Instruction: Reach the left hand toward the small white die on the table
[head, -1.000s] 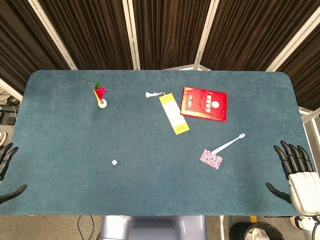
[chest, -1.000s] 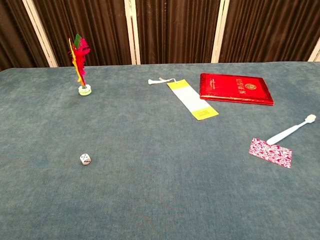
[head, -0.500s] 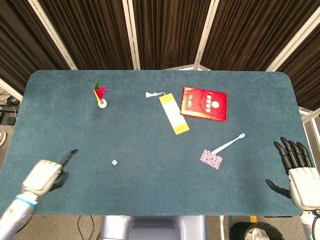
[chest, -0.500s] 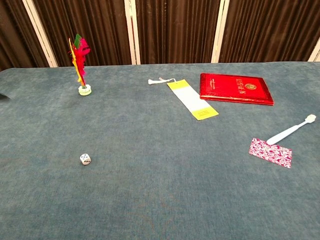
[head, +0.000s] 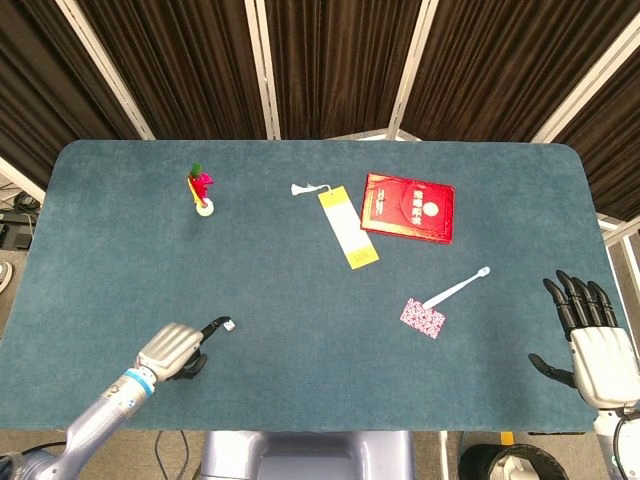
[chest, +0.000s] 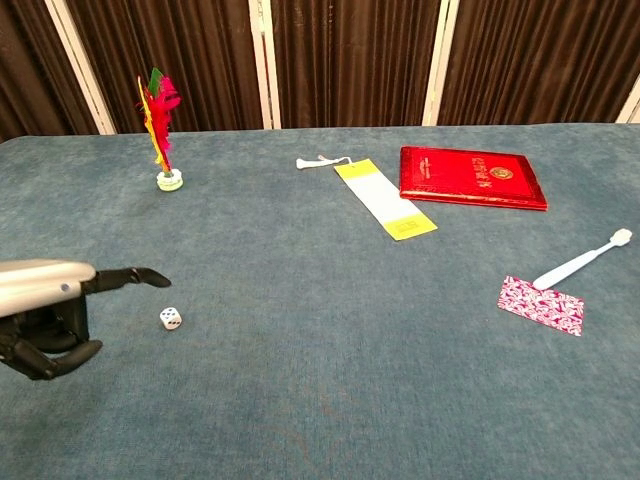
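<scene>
The small white die lies on the teal table at front left. My left hand hovers just left of it. One dark finger stretches toward the die, its tip almost at the die in the head view and slightly above and left of it in the chest view. The other fingers curl under and the thumb hangs below; nothing is held. My right hand stays at the table's right edge with fingers spread, empty.
A feathered shuttlecock stands at the back left. A yellow bookmark, a red booklet, a white toothbrush and a pink patterned card lie on the right half.
My left hand has come in from the table's left edge and moved right to just beside the die. The right hand has barely shifted. The die has not moved.
</scene>
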